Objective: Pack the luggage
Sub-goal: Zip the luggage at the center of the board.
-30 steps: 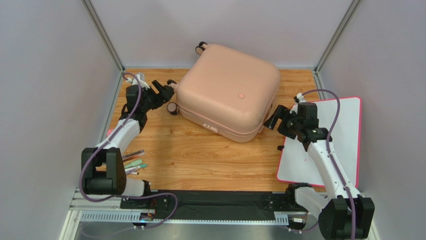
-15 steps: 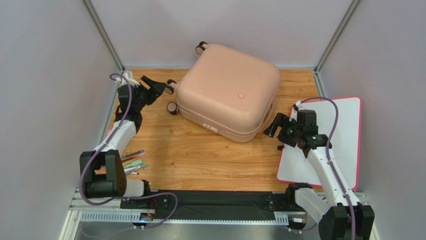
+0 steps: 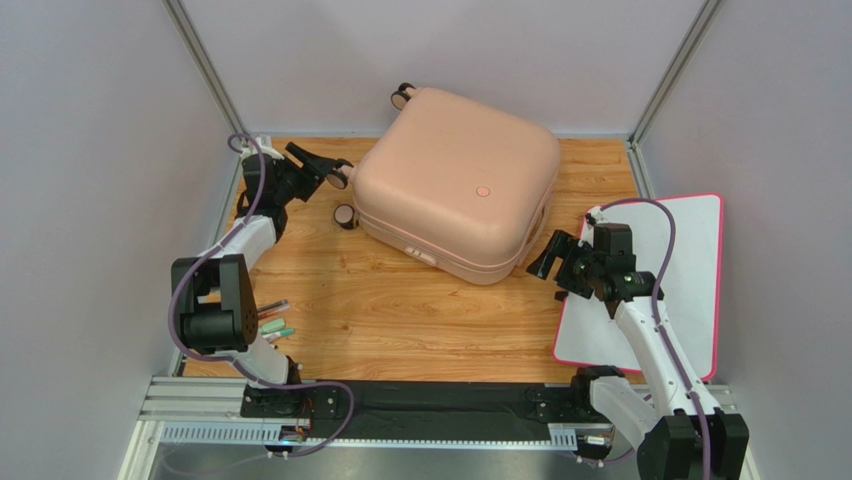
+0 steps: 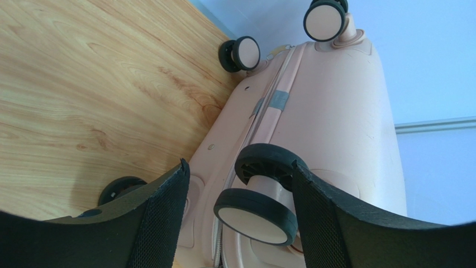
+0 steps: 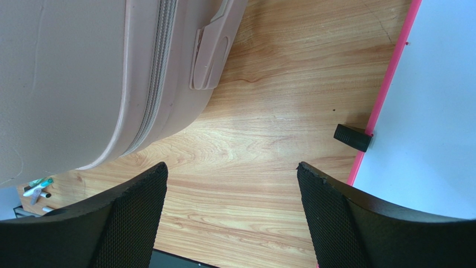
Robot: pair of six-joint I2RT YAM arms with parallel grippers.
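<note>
As its jaws gape, the left gripper (image 4: 239, 167) brackets a wheel (image 4: 256, 216) — the luggage's (image 4: 335, 100).

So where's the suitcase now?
In the top view the suitcase lies shut at the back middle of the table, between the left gripper and the right gripper.

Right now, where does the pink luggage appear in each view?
Top external: luggage at upper centre, closed, on the wooden table.
Left wrist: luggage fills centre and right, wheels toward the camera.
Right wrist: luggage in the upper left corner, zipper visible.
Shared landmark: the wooden table.
</note>
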